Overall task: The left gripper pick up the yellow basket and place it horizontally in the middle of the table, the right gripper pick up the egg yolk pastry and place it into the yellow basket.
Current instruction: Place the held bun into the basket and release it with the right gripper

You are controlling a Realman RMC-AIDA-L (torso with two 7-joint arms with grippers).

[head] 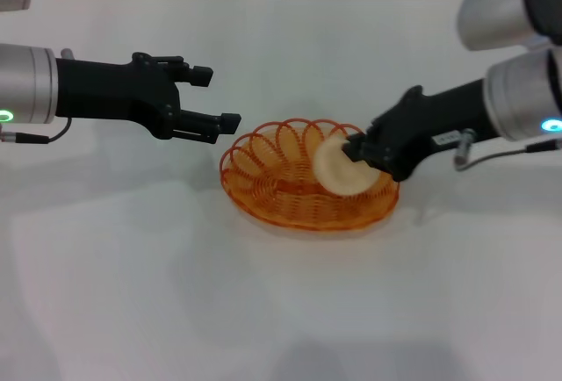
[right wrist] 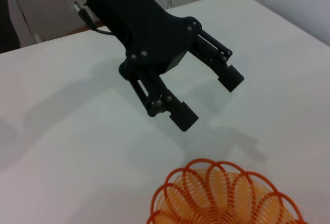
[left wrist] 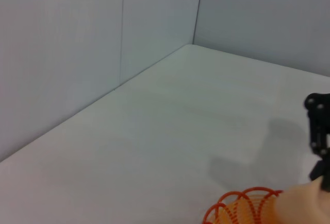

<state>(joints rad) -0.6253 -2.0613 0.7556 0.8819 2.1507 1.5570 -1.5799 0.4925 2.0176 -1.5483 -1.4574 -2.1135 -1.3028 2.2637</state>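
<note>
The yellow basket, an oval orange wire basket, lies flat in the middle of the white table. My right gripper is shut on the egg yolk pastry and holds it tilted over the basket's right half, at or just above the wire. My left gripper is open and empty, hovering a little left of the basket's rim. The right wrist view shows the left gripper open above the table beyond the basket. The left wrist view shows the basket's edge and the pastry.
Pale walls rise behind the table's far edge. Bare table surface lies in front of the basket and to both sides.
</note>
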